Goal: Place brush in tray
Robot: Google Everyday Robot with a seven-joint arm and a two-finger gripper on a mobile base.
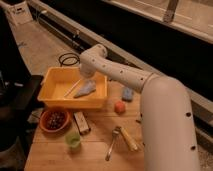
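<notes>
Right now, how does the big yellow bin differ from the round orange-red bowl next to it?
The bright-yellow rectangular plastic tray is far larger than the round orange-red bowl. The gripper is lowering the slim white-handled brush into the tray; the bowl holds dark round pieces. Both sit on the wooden table.

The wooden table (95, 150) is carrying the yellow tray (60, 102), an orange-red bowl (54, 120), a green cup (73, 141), a fork (112, 144), a corn-like stick (127, 138) and a red ball (119, 107). The gripper (85, 74) is hanging over the tray.
</notes>
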